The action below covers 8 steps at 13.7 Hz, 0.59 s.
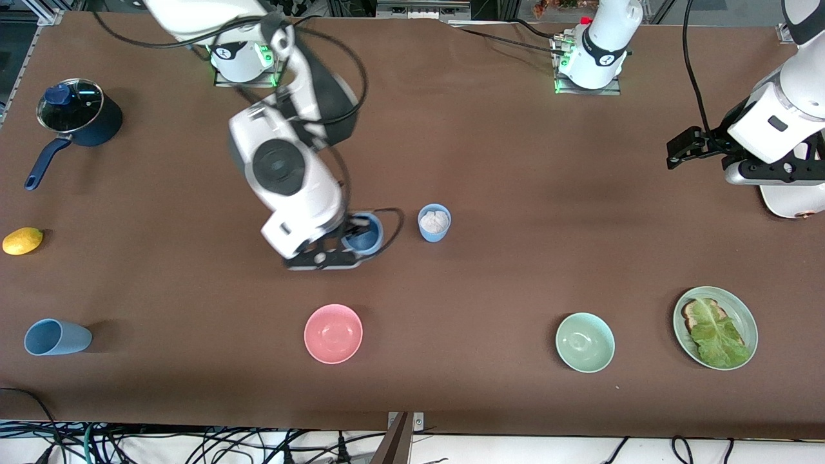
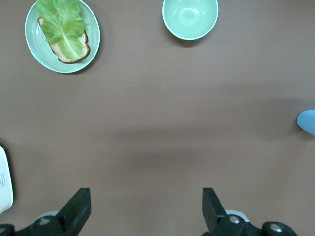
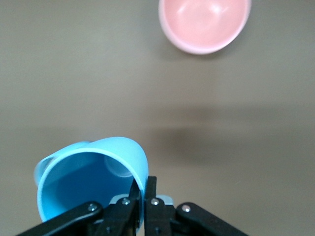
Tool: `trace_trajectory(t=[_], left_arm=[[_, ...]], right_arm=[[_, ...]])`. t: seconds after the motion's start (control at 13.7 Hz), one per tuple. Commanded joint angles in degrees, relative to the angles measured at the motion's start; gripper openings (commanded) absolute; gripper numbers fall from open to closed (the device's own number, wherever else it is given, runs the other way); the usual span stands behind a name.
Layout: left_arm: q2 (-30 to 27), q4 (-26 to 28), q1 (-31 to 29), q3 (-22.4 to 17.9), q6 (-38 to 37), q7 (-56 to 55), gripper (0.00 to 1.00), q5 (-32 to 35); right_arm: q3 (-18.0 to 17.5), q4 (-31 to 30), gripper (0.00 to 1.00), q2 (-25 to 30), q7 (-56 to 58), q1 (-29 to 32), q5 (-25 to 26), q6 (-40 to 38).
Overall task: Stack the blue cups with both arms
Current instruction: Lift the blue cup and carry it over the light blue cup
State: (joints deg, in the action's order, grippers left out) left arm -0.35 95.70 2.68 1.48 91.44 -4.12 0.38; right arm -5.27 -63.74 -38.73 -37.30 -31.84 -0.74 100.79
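Blue cups sit in three places: one is pinched by its rim in the right gripper over mid-table, a second stands just beside it toward the left arm's end with something pale inside, and a third lies tipped over near the front edge at the right arm's end. Left gripper waits with fingers spread wide and empty over its own end of the table, above the mint-green bowl and the plate of lettuce on bread.

You get even, bright overhead light on the matte brown worktop, with soft shadows and no harsh glare. The right arm looks motion-blurred; the pink bowl is soft.
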Motion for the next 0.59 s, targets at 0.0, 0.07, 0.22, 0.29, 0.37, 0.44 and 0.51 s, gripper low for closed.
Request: trace_trajectory(t=[0.0, 0.07, 0.22, 0.29, 0.37, 0.44, 0.51], left_arm=[[0.5, -2.4, 0.2, -0.2, -1.4, 0.3, 1.00, -0.4], [0.5, -2.4, 0.2, -0.1, -1.4, 0.3, 1.00, -0.4], [0.5, -2.5, 0.3, -0.1, -1.4, 0.2, 1.00, -0.4], [0.5, -2.5, 0.2, -0.2, -1.4, 0.3, 1.00, -0.5], [0.5, -2.5, 0.2, -0.2, -1.4, 0.3, 1.00, -0.5], [0.5, -2.5, 0.2, -0.2, -1.4, 0.2, 1.00, -0.4], [0.5, -2.5, 0.2, -0.2, -1.4, 0.2, 1.00, -0.4]], right_arm=[[0.6, 1.2, 0.00, 0.0, -8.6, -5.2, 0.4, -0.2], [0.8, 1.2, 0.00, 0.0, -11.5, -7.2, 0.6, 0.5], [0.9, 1.2, 0.00, -0.4, -15.5, -9.8, 0.8, 1.3], [1.0, 1.2, 0.00, -0.6, -16.6, -10.7, 1.2, 1.8], [1.0, 1.2, 0.00, -0.6, -17.2, -10.8, 2.0, 2.2], [1.0, 0.9, 0.00, -0.8, -17.3, -10.8, 2.1, 2.7], [1.0, 0.8, 0.00, -1.2, -17.4, -10.9, 2.1, 2.7]])
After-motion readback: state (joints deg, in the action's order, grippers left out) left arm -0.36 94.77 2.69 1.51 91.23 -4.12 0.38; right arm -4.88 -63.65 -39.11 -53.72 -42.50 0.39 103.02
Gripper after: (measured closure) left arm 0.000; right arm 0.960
